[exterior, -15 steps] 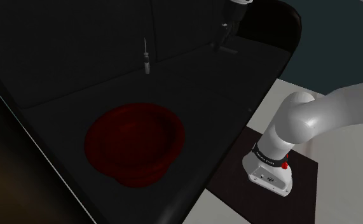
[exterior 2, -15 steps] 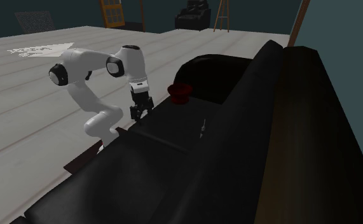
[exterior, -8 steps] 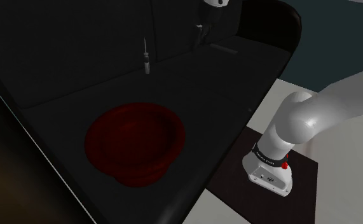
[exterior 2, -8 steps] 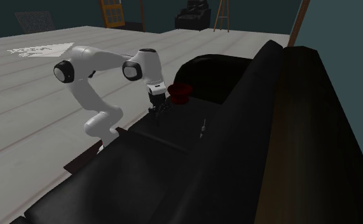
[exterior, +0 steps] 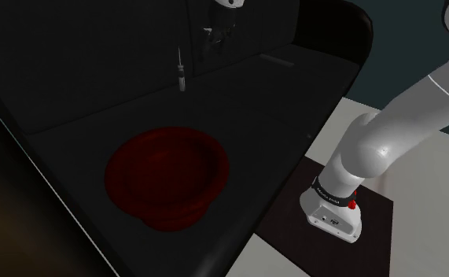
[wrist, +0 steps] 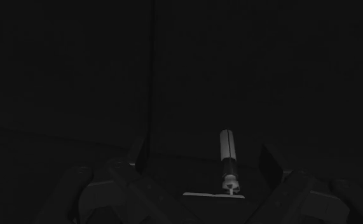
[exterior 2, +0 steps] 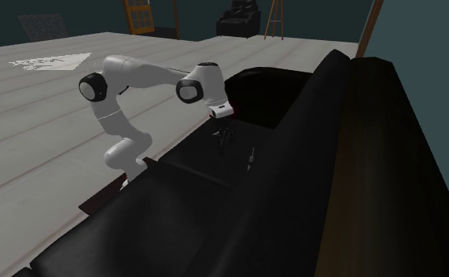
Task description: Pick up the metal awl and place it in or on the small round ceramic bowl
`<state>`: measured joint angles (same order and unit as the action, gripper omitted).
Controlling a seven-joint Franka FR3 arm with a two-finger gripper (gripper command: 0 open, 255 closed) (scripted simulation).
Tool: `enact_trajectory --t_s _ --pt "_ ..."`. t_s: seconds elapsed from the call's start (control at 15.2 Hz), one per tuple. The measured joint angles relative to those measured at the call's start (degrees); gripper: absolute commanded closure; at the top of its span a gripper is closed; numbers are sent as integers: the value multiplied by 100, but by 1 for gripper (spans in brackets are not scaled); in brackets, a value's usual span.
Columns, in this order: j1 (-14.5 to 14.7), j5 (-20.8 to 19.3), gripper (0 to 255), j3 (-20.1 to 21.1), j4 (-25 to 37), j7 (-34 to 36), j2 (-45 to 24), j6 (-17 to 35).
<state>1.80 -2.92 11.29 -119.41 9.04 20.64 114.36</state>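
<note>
The hand (exterior: pixel 215 41) has slid along the sofa (exterior: pixel 293 86) and the awl (exterior: pixel 181 72) is now near it. Its fingers (wrist: pixel 269 164) stand apart, holding nothing.

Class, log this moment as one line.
stage: pre-grasp | gripper: open, near awl | awl: on sofa, unheld | red bowl: no awl

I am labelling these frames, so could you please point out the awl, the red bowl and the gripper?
awl (exterior: pixel 181 76): shoulder view, on its thicker end.
red bowl (exterior: pixel 167 175): shoulder view, on its bare inside.
gripper (exterior 2: pixel 224 142): second exterior view, midway between its fingertips.
</note>
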Motion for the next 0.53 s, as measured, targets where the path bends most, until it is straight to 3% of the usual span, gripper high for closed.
enact_trajectory --t_s 0.4,0.53 --pt "13 -173 0 285 870 516 -1015 378" --pt "17 -212 0 315 906 586 -1148 493"
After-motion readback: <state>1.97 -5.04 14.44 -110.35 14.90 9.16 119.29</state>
